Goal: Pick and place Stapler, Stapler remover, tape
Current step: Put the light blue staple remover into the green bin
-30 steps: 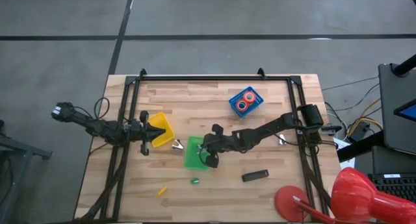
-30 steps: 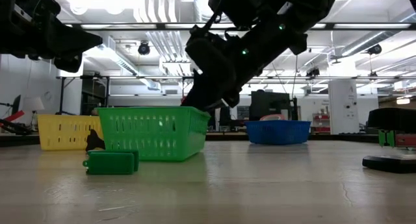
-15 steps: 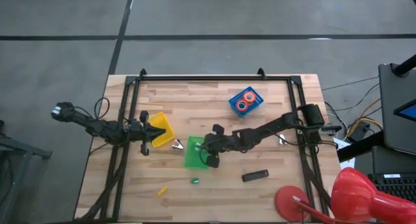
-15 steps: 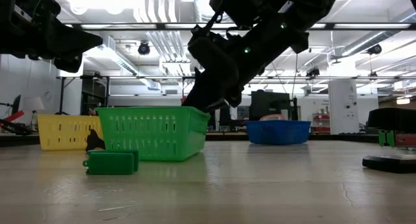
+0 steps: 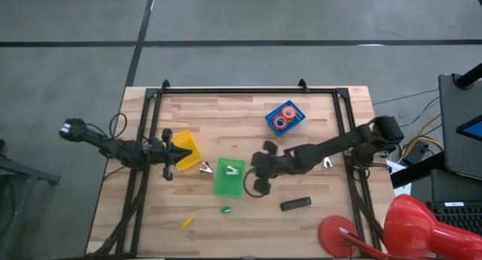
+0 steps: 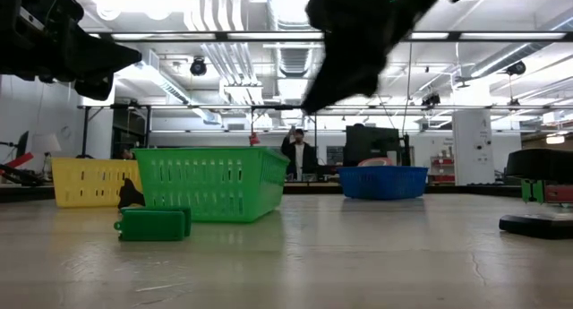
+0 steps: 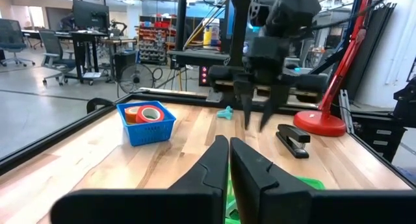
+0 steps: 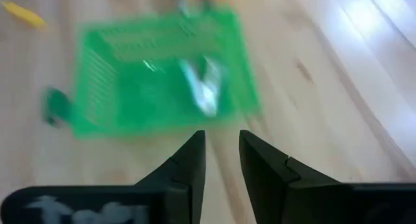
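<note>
Movement showed only in the right arm: its gripper (image 5: 256, 178), which half a second earlier had hung over the green basket (image 5: 218, 186), had drawn back toward the right and sat just beside the basket's right edge, above bare counter (image 5: 226, 120). Its fingers (image 7: 249, 113) stood apart and held nothing. A pale staple remover (image 5: 233, 169) lay inside the green basket, where the gripper had covered that spot before; the right wrist view showed it as a whitish blur on the basket floor (image 8: 203, 87). In the low view the dark arm had lifted clear of the basket and filled only the upper middle of the frame.

The stapler (image 5: 296, 204) lay on the counter near the front edge, to the right of the green basket and apart from it, unchanged. Two tape rolls (image 5: 284, 117), red and orange, sat in the blue basket (image 5: 297, 124) toward the back right, also unchanged. A second pale remover (image 5: 205, 168) rested on the counter between the yellow basket (image 5: 193, 143) and the green one. A small green piece (image 5: 225, 210) and a yellow piece (image 5: 187, 221) lay near the front.

The left gripper (image 5: 186, 154) waited over the yellow basket as before, its fingers (image 7: 211, 165) nearly closed with a thin slit between them, empty.
</note>
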{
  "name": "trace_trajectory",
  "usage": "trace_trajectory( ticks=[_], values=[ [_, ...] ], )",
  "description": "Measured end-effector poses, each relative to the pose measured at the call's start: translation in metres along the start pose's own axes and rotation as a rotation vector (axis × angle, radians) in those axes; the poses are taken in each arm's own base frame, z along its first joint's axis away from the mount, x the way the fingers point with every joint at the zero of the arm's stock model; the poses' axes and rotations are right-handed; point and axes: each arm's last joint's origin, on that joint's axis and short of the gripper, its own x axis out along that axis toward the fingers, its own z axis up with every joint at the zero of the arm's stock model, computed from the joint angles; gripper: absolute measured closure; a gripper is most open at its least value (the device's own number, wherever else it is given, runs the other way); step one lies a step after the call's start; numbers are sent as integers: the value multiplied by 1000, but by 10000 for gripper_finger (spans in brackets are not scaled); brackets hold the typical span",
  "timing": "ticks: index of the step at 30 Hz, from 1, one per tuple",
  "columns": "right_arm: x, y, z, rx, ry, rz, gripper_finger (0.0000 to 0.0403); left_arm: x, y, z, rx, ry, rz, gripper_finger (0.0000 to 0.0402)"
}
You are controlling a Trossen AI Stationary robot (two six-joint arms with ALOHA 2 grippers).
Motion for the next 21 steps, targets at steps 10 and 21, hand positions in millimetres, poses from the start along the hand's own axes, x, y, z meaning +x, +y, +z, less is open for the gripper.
trace_trajectory(
  ticks=[10, 21],
  values=[
    [-65, -28, -53, 259, 251, -388, 344, 0, 0, 0, 2, 4, 0, 381],
    [-86, -56, -114, 543, 343, -452, 347, 0, 0, -1, 4, 7, 0, 381]
  ],
)
